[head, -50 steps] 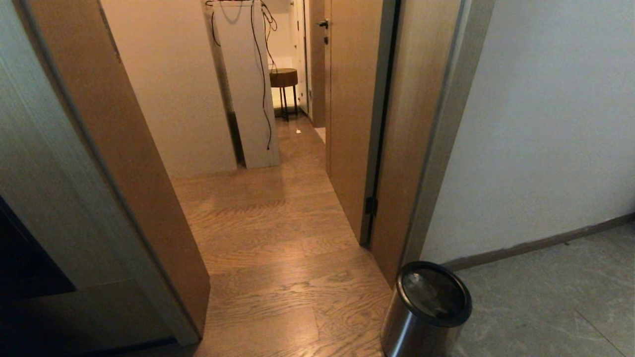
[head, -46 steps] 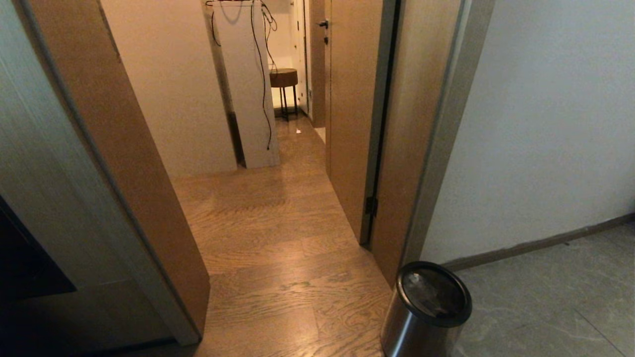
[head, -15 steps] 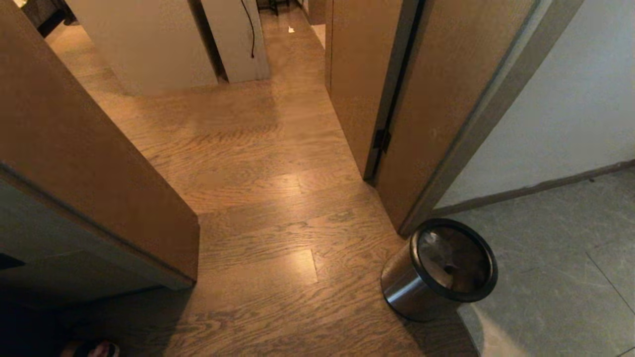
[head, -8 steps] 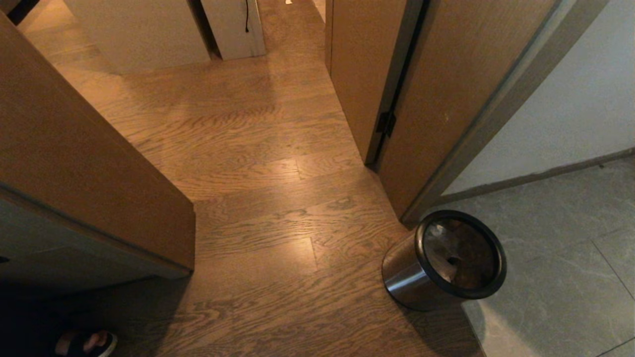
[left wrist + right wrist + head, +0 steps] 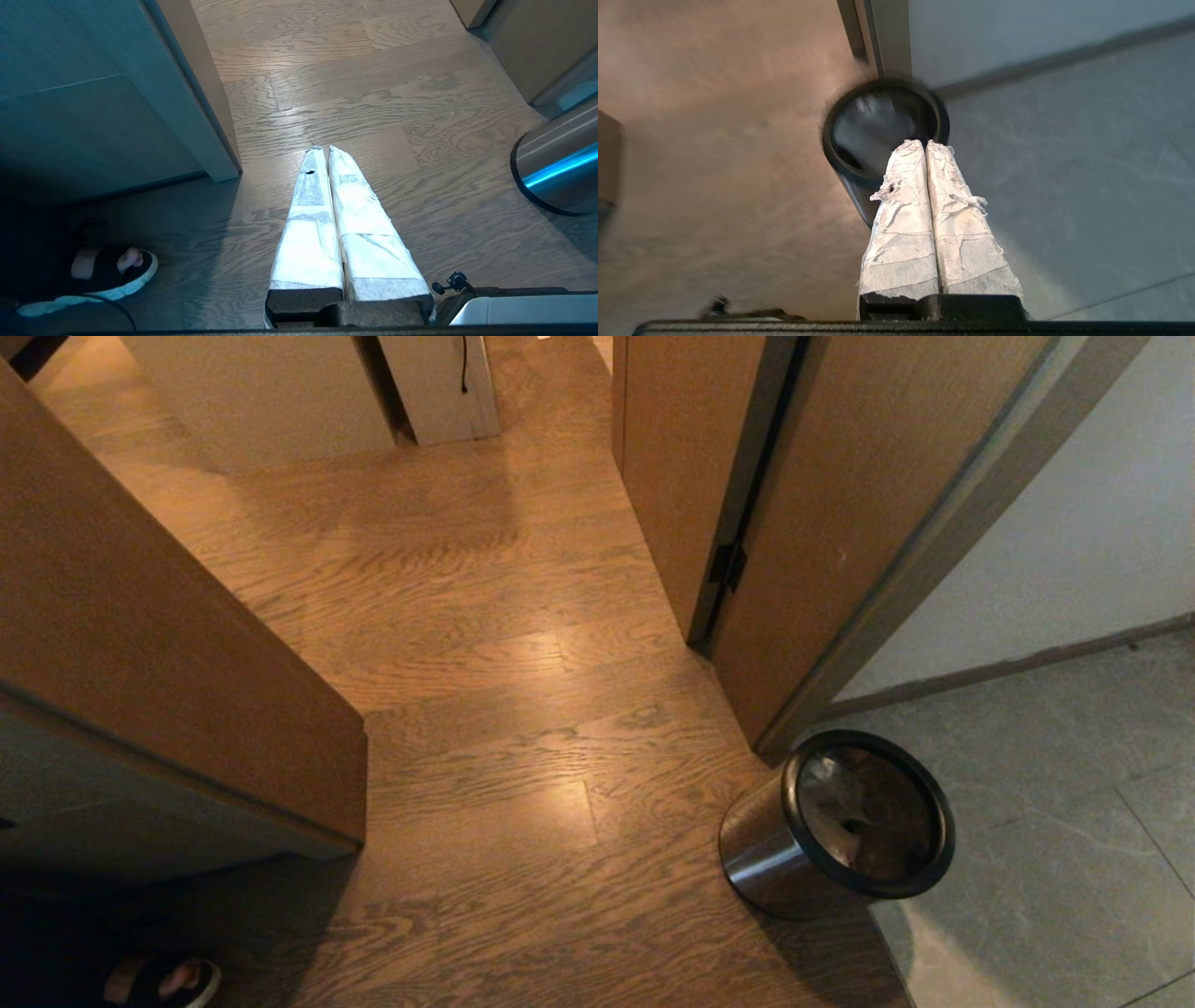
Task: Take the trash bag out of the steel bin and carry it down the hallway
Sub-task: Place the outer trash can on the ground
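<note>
A: On the seam where the wood-plank floor [image 5: 485, 709] meets the grey tiles [image 5: 1046, 859] we find the steel bin [image 5: 761, 859], standing upright just in front of the corner of the door frame [image 5: 924, 569]. Its black rim [image 5: 938, 859] faces up at us.

B: And inside it we can make out the trash bag [image 5: 831, 803], a pale crinkled lining down in the dark of the bin. How far it reaches up the wall we cannot tell.

A: Neither arm shows from our head. Through the wrist cameras, though, we see both tools. Our right gripper [image 5: 923, 143] hangs above the bin's mouth [image 5: 873, 126], its two taped fingers [image 5: 901, 224] pressed together, nothing between them, clear of the rim.

B: Our left gripper [image 5: 323, 149] is well apart from the bin, over bare wood planks, fingers [image 5: 369, 224] likewise closed against each other and empty. The bin's steel side [image 5: 560, 163] sits off at the edge of that view.

A: Near our left side a person's foot in a dark sandal [image 5: 110, 268] rests on the planks, beside a grey panel [image 5: 93, 93].

B: Beyond the bin, the white wall [image 5: 1074, 551] with its skirting runs along the tiles.
</note>
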Available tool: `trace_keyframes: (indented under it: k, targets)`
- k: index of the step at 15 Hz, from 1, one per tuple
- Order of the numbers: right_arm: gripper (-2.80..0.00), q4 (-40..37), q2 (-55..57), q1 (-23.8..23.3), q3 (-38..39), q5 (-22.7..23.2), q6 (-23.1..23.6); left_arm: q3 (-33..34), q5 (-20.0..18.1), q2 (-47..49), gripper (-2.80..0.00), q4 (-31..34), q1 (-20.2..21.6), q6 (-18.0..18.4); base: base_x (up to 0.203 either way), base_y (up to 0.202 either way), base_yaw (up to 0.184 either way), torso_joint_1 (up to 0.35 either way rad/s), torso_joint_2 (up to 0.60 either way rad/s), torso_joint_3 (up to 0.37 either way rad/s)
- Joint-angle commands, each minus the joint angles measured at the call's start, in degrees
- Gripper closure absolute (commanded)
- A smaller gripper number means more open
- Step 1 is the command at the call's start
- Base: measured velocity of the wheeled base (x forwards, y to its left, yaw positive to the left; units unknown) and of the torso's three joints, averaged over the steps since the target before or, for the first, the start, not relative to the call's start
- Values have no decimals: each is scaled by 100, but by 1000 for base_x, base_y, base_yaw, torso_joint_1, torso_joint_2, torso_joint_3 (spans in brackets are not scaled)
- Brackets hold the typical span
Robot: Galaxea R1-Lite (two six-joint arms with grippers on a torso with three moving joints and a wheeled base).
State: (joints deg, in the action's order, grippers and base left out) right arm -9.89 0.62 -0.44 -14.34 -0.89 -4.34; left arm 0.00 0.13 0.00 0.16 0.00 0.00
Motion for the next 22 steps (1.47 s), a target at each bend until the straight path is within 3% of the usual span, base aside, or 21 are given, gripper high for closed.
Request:
trace_keyframes:
  k: [1,3,7,12,17,21,22]
  targets:
    - [0,-1918,399,-1,-1456,122,-101,0,-3,-7,0,2,0,0,0,0,0,0,0,0]
    - [0,-2434,1378,-4,-2013,412,-174,0,4,-1,0,2,0,0,0,0,0,0,0,0]
    - [0,-2446,3907,64,-3037,797,-178,0,4,-8,0,2,0,0,0,0,0,0,0,0]
    - [0,-2718,7221,411,-4622,635,290,0,4,-1,0,2,0,0,0,0,0,0,0,0]
    - [0,-1534,9800,476,-5132,486,769,0,4,-2,0,2,0,0,0,0,0,0,0,0]
    - [0,-955,10912,-225,-5398,456,1634,0,-5,-4,0,2,0,0,0,0,0,0,0,0]
    - [-270,-937,10966,-400,-5440,457,1748,0,4,-7,0,2,0,0,0,0,0,0,0,0]
